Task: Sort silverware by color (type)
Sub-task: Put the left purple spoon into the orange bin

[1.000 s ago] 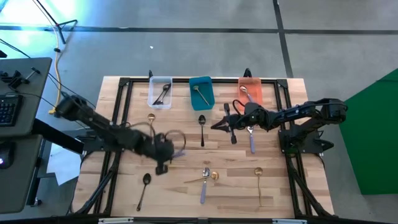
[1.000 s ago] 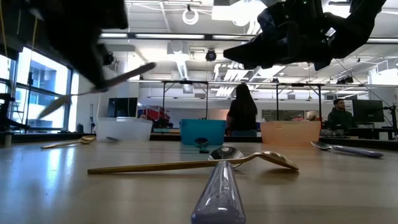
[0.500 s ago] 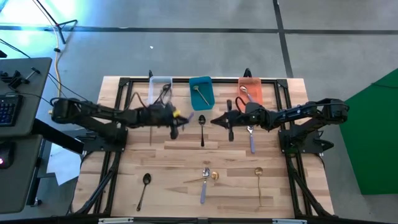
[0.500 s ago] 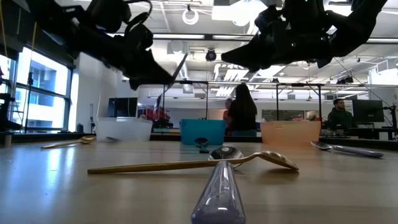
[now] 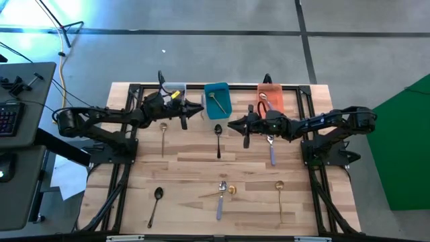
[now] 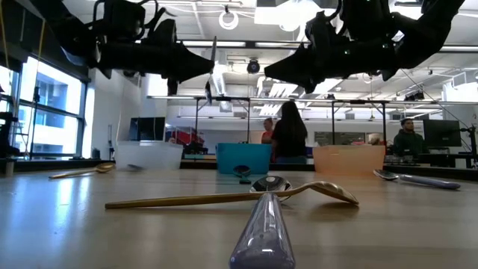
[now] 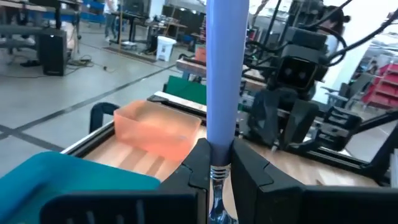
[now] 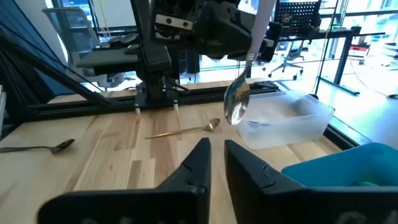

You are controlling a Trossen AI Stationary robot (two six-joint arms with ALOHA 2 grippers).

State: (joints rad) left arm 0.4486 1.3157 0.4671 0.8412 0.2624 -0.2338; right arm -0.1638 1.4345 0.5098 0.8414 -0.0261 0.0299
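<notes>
Along the far edge of the table (image 5: 201, 168) sit the three bins, and each already has something in it: a dark spoon lies in the clear bin (image 5: 169, 102), a gold one in the teal bin (image 5: 217, 99) and a silver one in the orange bin (image 5: 270, 97), so I judge the sorting begun but well short of half done. Between the clear and teal bins hangs the left gripper (image 5: 189, 112), its fingers closed on a lavender-handled spoon (image 7: 221, 74), bowl down, as the right wrist view shows it dangling above the clear bin's near side; that finish likely belongs with the silver in the orange bin, so this carry is probably not at its goal. Just in front of the orange bin hovers the right gripper (image 5: 237, 125), fingers a little apart in its own wrist view with nothing between them. Left on the wood are a gold spoon (image 5: 163, 134), a black spoon (image 5: 218, 136), another black spoon (image 5: 155, 202), a crossed gold and lavender pair (image 5: 222, 193), a gold spoon at the near right (image 5: 279, 198) and a lavender-handled one (image 5: 271, 151) partly under the right arm. What that arm hides I cannot tell, and the bins' contents are too small to count surely
</notes>
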